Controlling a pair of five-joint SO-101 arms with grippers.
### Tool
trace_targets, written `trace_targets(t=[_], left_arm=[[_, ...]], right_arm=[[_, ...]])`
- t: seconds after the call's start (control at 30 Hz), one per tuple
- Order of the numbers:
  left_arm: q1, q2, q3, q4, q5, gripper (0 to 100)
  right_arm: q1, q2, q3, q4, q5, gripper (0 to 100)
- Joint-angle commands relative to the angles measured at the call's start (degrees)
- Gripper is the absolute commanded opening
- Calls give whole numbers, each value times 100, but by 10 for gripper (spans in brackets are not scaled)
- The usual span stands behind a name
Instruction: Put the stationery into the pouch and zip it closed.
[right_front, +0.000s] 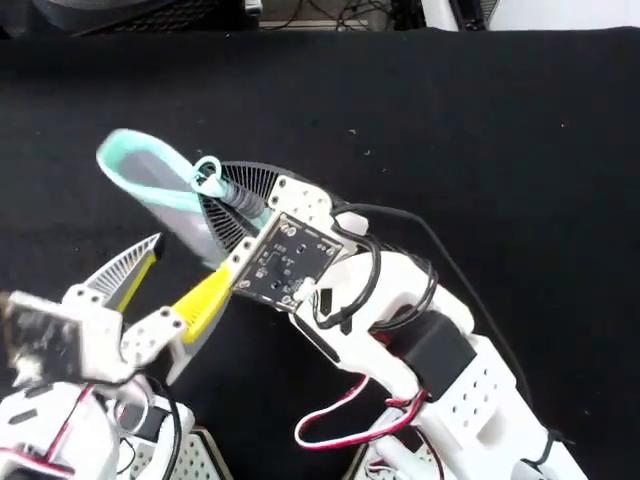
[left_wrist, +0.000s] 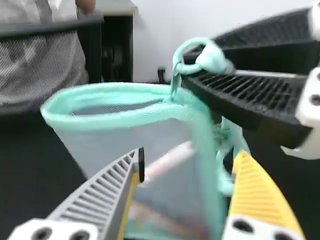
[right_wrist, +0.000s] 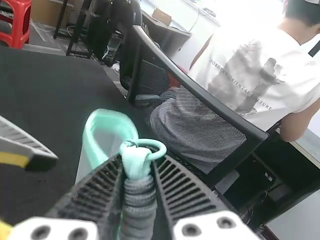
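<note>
1. The mesh pouch (right_front: 150, 180) with mint-green trim sits towards the left of the black bench (right_front: 450, 130). Its mouth gapes open at the end farthest from the arms.
2. The right hand (right_front: 215, 190) is clenched on the zipper pull (right_front: 207, 172), a mint loop at the edge of the pouch's mouth. Its black ribbed fingers (right_front: 240, 182) pinch in from both sides.
3. In the right wrist view, the right hand (right_wrist: 136, 160) grips the zipper pull (right_wrist: 142, 150) between its fingers. A grey braided cord (right_wrist: 137, 200) runs back between the fingers from the pull. The pouch (right_wrist: 102, 132) lies just beyond the pull, on the bench (right_wrist: 40, 85).
4. The left hand (right_front: 195, 258) is released, with its white finger (right_front: 130, 262) and yellow finger (right_front: 205, 295) spread. The near end of the pouch lies between their tips. I cannot tell whether either finger presses on the mesh.
5. In the left wrist view, the pouch (left_wrist: 140, 145) stands with its green rim held open, beyond the left hand (left_wrist: 190, 155). The right hand (left_wrist: 192, 67) holds the zipper pull (left_wrist: 200, 55) above the rim.
6. A pale, pen-like item (left_wrist: 167, 157) shows through the mesh inside the pouch. It is too blurred to name more exactly.
</note>
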Motion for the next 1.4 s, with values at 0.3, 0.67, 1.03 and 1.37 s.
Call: trace_targets(t=[0.3,0.67,1.03,1.37], left_arm=[[40,-26,418,-220,-97,300],[-418,-26,699,-510,-105,300],[-585,-26,848,-686,-105,302],[-593,-26,1455,-1134,-492,300]], right_arm=[[18,-136,-163,-176,-35,13],[9,-145,-532,413,-26,13],[-519,-154,-523,571,-18,13],[-510,-163,-585,642,-18,13]])
